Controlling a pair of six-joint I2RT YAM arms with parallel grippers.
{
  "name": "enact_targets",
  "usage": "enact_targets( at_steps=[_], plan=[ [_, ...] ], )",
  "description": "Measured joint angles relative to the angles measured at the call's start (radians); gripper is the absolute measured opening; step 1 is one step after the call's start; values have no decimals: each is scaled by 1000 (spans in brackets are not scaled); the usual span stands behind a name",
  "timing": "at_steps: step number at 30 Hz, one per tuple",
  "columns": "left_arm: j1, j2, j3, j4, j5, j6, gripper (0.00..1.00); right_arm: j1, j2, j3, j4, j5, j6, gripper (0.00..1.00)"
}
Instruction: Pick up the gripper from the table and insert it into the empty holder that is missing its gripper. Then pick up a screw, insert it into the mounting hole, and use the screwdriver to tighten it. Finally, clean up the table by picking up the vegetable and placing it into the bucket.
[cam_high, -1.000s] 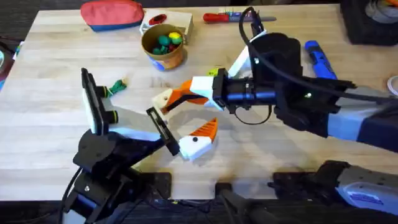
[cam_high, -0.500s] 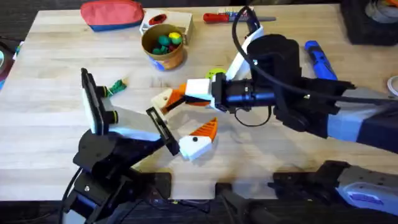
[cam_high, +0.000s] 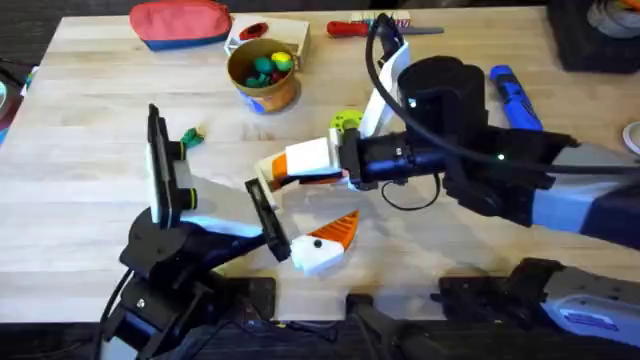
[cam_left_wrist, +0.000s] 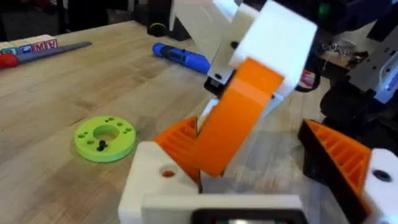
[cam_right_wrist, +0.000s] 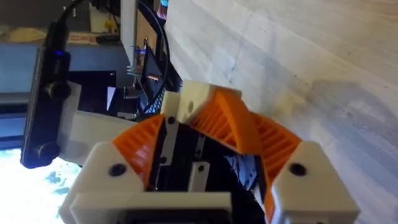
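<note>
The pale wooden worktop (cam_high: 90, 210) carries a golden-tan bucket (cam_high: 263, 75) and blue screwdriver (cam_high: 512, 95) near its back edge; the right gripper (cam_high: 283, 172) is mid-table, against the left gripper (cam_high: 305, 225), whose fingers stand spread

Right white gripper with orange ribbed pads (cam_high: 272, 170) reaching left across centre, clamped; left white-and-orange gripper (cam_high: 318, 243) low, spread apart.
</note>
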Motion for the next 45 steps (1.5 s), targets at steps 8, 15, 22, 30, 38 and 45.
enact_targets(
  at_steps=[8,15,22,30,38,45],
  plan=[
    [0,0,0,-1,14,3,987,-101,0,0,-5,-12,-85,990],
    [0,0,0,-1,14,3,986,-270,0,0,-7,-15,-277,991],
    [0,0,0,-1,16,3,986,-383,-1,43,-291,80,-642,991],
    [0,0,0,-1,16,3,986,-344,39,172,-401,339,-960,969],
    [0,0,0,-1,16,3,986,-258,307,386,-549,452,-1130,646],
    [0,0,0,-1,16,3,986,-211,422,486,-570,506,-1205,562]
  ],
)
